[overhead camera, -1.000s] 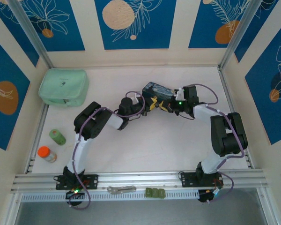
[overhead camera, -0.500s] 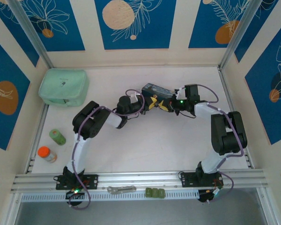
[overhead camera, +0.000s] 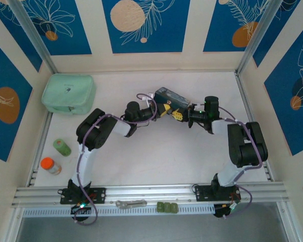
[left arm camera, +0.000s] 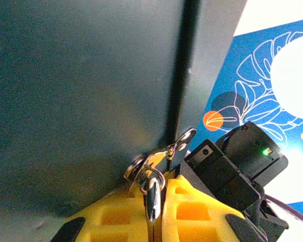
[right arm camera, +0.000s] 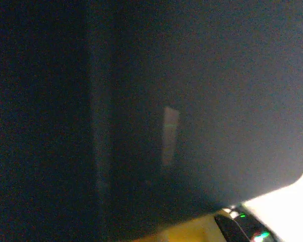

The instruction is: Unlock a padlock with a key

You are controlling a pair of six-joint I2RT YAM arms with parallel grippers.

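Silvery key (left arm camera: 151, 197) (half-hidden), left tool (left arm camera: 157, 212)

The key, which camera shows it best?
The left wrist view: the key is close up, pinched in the left gripper. From the top it is too tiny to tell; the right wrist view is dark blur.

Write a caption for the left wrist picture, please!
Left gripper pinching the key right next to the dark tin.
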